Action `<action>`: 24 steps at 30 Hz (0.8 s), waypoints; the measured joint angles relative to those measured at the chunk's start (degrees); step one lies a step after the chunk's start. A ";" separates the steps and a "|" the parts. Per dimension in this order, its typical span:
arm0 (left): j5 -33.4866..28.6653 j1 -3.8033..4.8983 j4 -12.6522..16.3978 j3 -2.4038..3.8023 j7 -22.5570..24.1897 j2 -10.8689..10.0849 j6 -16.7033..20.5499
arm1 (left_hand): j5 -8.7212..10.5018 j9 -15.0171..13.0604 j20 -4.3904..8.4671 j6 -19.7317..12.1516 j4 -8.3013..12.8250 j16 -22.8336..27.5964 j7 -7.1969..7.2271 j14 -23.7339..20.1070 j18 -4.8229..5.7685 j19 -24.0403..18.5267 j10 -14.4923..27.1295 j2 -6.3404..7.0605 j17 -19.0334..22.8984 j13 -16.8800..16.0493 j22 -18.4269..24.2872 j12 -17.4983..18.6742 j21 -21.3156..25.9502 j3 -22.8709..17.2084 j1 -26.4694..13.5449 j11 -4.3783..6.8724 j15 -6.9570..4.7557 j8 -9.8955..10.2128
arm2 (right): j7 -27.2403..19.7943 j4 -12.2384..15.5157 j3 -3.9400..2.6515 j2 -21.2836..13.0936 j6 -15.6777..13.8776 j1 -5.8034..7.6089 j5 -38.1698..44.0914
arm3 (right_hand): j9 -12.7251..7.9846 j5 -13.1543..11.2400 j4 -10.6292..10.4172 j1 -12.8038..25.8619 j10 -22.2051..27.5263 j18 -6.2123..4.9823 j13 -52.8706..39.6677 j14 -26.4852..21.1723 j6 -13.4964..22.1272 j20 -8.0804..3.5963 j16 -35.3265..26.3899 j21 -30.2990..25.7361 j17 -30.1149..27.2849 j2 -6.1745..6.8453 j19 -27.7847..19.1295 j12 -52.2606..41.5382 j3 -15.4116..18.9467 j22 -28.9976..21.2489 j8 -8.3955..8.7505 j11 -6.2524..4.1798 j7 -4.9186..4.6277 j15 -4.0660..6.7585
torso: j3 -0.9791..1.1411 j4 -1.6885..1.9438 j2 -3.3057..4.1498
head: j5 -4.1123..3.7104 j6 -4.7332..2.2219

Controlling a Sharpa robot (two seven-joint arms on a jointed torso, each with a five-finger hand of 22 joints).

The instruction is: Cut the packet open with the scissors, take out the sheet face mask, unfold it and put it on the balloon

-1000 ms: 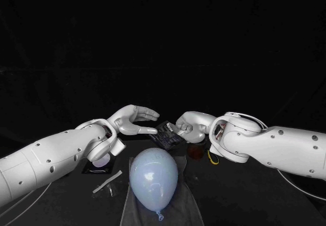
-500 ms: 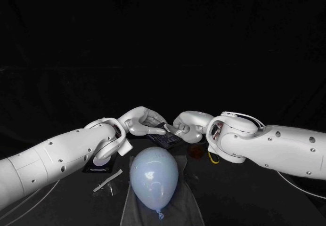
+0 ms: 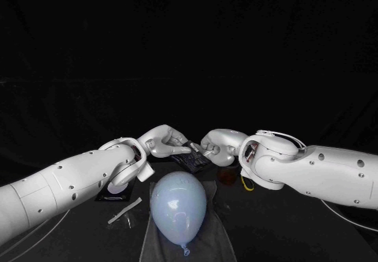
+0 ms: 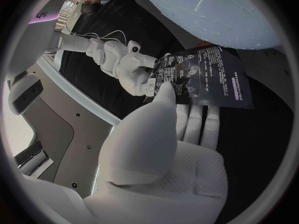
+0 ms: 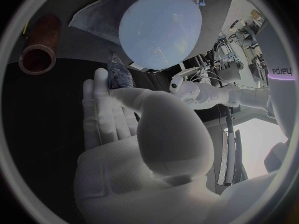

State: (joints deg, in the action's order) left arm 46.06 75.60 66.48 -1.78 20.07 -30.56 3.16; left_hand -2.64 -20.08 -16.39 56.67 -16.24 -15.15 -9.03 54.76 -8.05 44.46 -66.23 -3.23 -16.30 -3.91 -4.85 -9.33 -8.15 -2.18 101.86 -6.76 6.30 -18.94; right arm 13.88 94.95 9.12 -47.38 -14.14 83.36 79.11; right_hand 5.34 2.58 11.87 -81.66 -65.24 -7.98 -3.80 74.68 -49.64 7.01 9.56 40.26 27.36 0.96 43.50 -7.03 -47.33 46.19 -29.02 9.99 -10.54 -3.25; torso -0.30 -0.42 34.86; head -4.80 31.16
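A dark printed packet (image 3: 190, 159) hangs between my two hands above the far end of the pale blue balloon (image 3: 178, 203). My left hand (image 3: 164, 143) grips it, thumb on the printed face (image 4: 206, 74) and fingers behind. My right hand (image 3: 217, 147) pinches the packet's opposite edge, and in the left wrist view that right hand (image 4: 122, 63) sits at the packet's corner. The right wrist view shows the packet (image 5: 119, 70) edge-on past my right hand (image 5: 124, 124), with the balloon (image 5: 161, 29) and my left hand (image 5: 201, 95) beyond. The balloon (image 4: 212, 10) lies lengthwise, its knot toward me.
A grey cloth (image 3: 217, 237) lies under the balloon. A thin pale cut strip (image 3: 124, 210) rests on the table left of the balloon. A small black pad (image 3: 114, 192) lies under my left forearm. A brown roll (image 5: 39, 46) (image 3: 228, 176) sits right of the balloon.
My left hand has moved right to the packet and closed its fingers on it; a second ago they were spread apart. The right hand has held the packet almost still.
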 measured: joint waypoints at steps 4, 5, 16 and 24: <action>-0.09 0.01 0.00 0.00 0.13 -0.01 0.00 | 0.15 -0.14 -0.09 0.67 -0.19 -0.10 0.47 1.17 -0.84 0.50 -1.90 -0.02 -0.37 -0.03 0.00 -0.27 -0.23 -1.42 0.02 0.71 -0.76 -1.00 | -0.08 -0.26 0.00 0.10 -0.32 0.00 0.06 | -0.19 -0.01 -0.13 -0.23 -0.10 0.01 0.00 0.01 -0.08 0.00 -0.02 0.00 0.06 0.27 0.00 0.62 -0.16 -0.10 0.80 -0.05 -0.08 0.00 | 0.00 0.00 0.00 | -0.01 -0.01; -0.12 0.01 0.01 0.00 0.15 -0.03 0.00 | 0.24 -0.14 -0.17 0.67 -0.19 -0.10 0.48 1.31 -0.84 0.84 -2.01 -0.02 -0.37 -0.03 0.00 -0.27 -0.23 -1.73 0.02 0.83 -0.64 -1.22 | -0.10 -0.30 0.01 0.12 -0.41 0.00 0.06 | -0.26 -0.01 -0.15 -0.02 -0.21 0.00 0.00 0.03 -0.19 0.01 -0.13 0.00 0.06 0.52 0.00 1.01 -0.13 -0.14 0.88 0.06 -0.24 -0.02 | 0.00 0.00 0.00 | 0.00 -0.01; -0.68 -0.02 0.03 -0.03 0.19 -0.38 0.30 | 0.09 -0.14 -0.11 0.64 -0.27 -0.10 0.50 2.30 -0.84 1.73 -3.23 0.07 -0.67 0.07 0.05 0.18 -0.62 -3.73 -0.06 1.05 -1.07 -1.88 | -0.87 -0.10 0.01 -0.79 -3.43 0.02 -0.07 | -0.68 0.29 -10.84 10.42 -1.78 -2.70 0.06 -6.25 3.05 5.08 -3.63 -12.74 -0.37 9.72 -0.68 3.33 13.01 -10.90 3.76 -1.39 -1.58 -2.26 | 0.00 0.01 0.01 | 0.03 -0.04; -1.12 -0.03 -0.03 -0.04 -0.02 -0.75 1.35 | 0.11 -0.14 -0.10 0.61 -0.28 -0.09 0.49 2.50 -1.70 2.14 -3.32 0.56 -0.77 0.08 0.05 0.40 -0.62 -4.65 -0.55 1.13 -0.88 -1.99 | -2.71 0.57 0.00 -2.99 -7.67 0.04 -0.39 | 0.05 0.29 -18.96 7.51 -1.54 -2.71 -0.11 -7.72 2.59 5.79 -3.67 -21.68 -0.13 12.31 4.44 2.94 20.16 -20.35 3.76 -1.37 -1.26 -2.72 | 0.02 -0.02 -0.02 | 0.19 0.02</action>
State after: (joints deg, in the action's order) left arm 44.94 75.57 66.45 -1.83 20.05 -31.31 4.51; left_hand -2.53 -20.21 -16.49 57.28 -16.52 -15.25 -8.54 57.26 -9.75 46.61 -69.54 -2.67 -17.07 -3.83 -4.80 -8.92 -8.77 -6.83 101.31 -5.63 5.42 -20.94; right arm 11.18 95.52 9.12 -50.37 -21.81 83.39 78.73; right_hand 5.39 2.87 -7.10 -74.15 -66.78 -10.69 -3.91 66.96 -47.05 12.80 5.89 18.58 27.23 13.28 47.94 -4.09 -27.17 25.83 -25.26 8.62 -11.80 -5.98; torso -0.29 -0.44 34.84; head -4.61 31.18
